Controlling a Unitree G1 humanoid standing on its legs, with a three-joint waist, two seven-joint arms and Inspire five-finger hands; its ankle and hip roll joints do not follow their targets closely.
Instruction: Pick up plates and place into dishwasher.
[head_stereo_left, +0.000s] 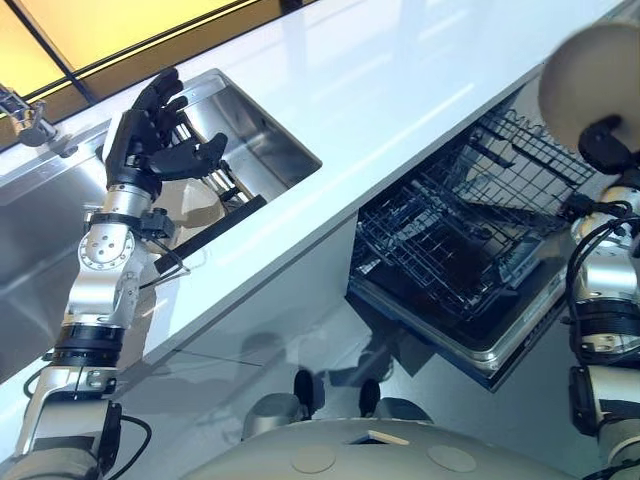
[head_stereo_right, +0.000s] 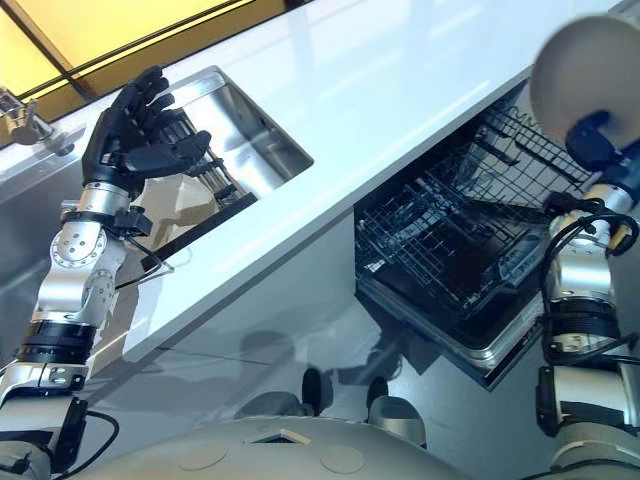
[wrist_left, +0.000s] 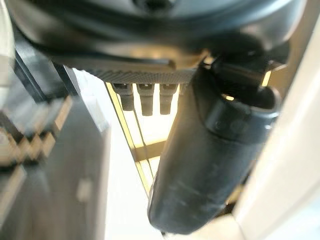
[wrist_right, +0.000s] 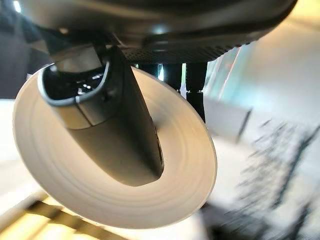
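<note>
Head stereo downward — wrist cameras close-up

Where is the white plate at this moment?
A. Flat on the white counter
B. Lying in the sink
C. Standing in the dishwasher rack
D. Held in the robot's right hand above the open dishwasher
D: the right hand pinches the plate, thumb across its face, over the dishwasher.

I count one plate (wrist_right: 165, 200), one sink (head_stereo_left: 265, 140), one faucet (head_stereo_left: 25, 115), one open dishwasher (head_stereo_left: 470, 330) with one wire rack (head_stereo_left: 450, 235), and two robot hands.
</note>
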